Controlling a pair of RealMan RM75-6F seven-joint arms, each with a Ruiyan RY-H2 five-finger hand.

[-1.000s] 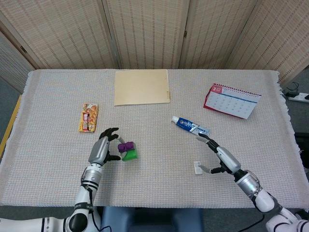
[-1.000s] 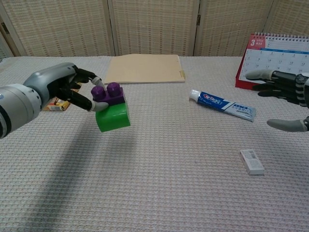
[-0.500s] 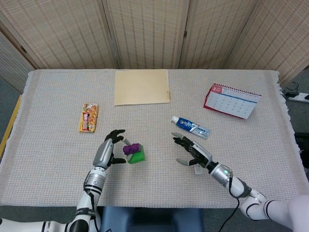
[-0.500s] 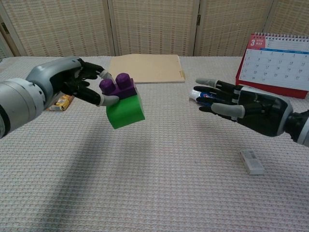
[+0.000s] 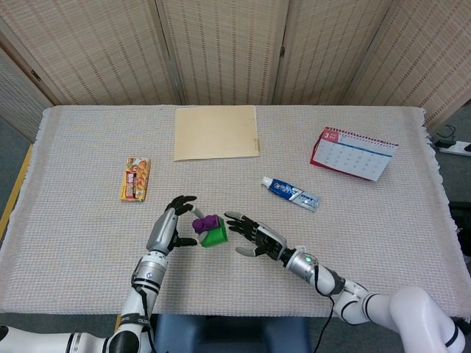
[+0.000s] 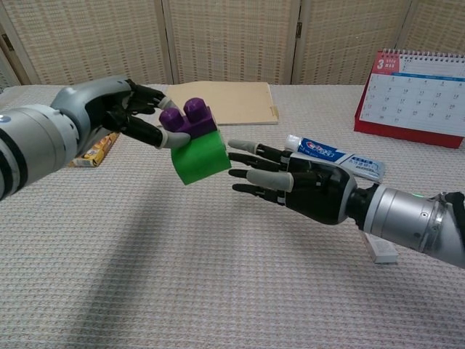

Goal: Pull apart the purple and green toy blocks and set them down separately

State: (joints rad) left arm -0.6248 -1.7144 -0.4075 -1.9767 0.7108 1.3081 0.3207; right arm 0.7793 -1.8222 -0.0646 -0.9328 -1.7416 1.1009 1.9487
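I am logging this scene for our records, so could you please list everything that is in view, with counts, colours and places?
purple block: 1, purple, on top of the green block, held above the table
green block: 1, green, joined under the purple block
folder: 1, tan, far middle of the table
calendar: 1, red and white, far right
toothpaste tube: 1, blue and white, right of centre
snack packet: 1, orange, left side
small box: 1, white, near right, partly behind the right arm
tablecloth: 1, grey, covering the table
folding screen: 1, beige, behind the table
left hand: 1, grey and black, holding the purple block
right hand: 1, black and grey, fingers spread beside the green block
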